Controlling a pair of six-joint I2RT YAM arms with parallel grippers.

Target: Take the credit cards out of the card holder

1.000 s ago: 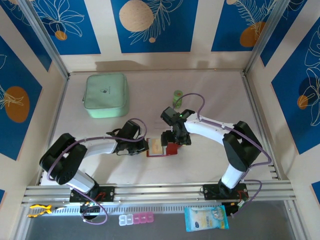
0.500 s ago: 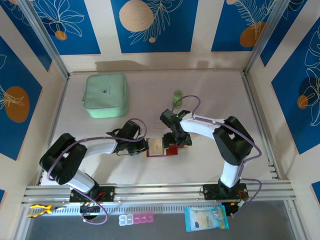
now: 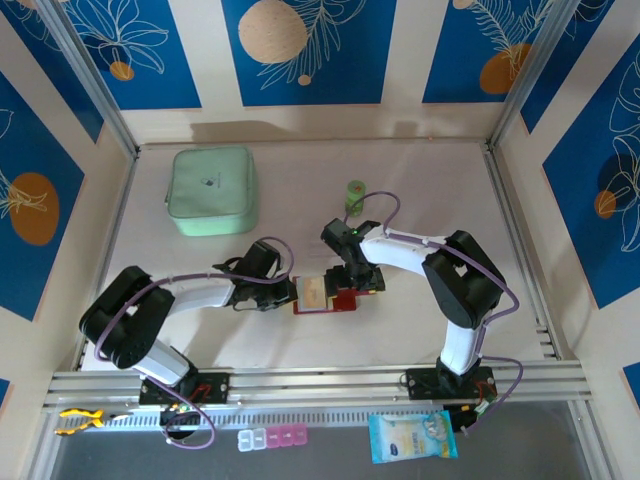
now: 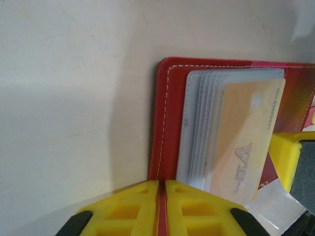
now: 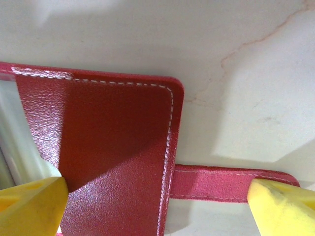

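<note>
The red card holder (image 3: pixel 343 298) lies open at the middle of the table. In the left wrist view its greyish clear pockets (image 4: pixel 196 123) fan out, and a beige-orange credit card (image 4: pixel 243 142) sits in the top one. My left gripper (image 4: pixel 161 206) is shut on the holder's red left edge. My right gripper (image 5: pixel 157 206) is open over the holder's right flap (image 5: pixel 108 147). One yellow finger (image 5: pixel 29 206) stands at the flap's inner side and the other past the strap tab (image 5: pixel 216 183). In the top view the two grippers meet over the holder, left gripper (image 3: pixel 290 293) and right gripper (image 3: pixel 362 282).
A mint-green pouch (image 3: pixel 211 190) lies at the back left and a small green item (image 3: pixel 355 193) behind the right gripper. Beyond the front rail lie a pill box (image 3: pixel 273 437) and a blue packet (image 3: pixel 412 436). Side rails and walls enclose the table.
The right arm's elbow has swung left and its gripper has shifted a little over the holder's right flap, jaws slightly wider. The left gripper has kept its grip in place.
</note>
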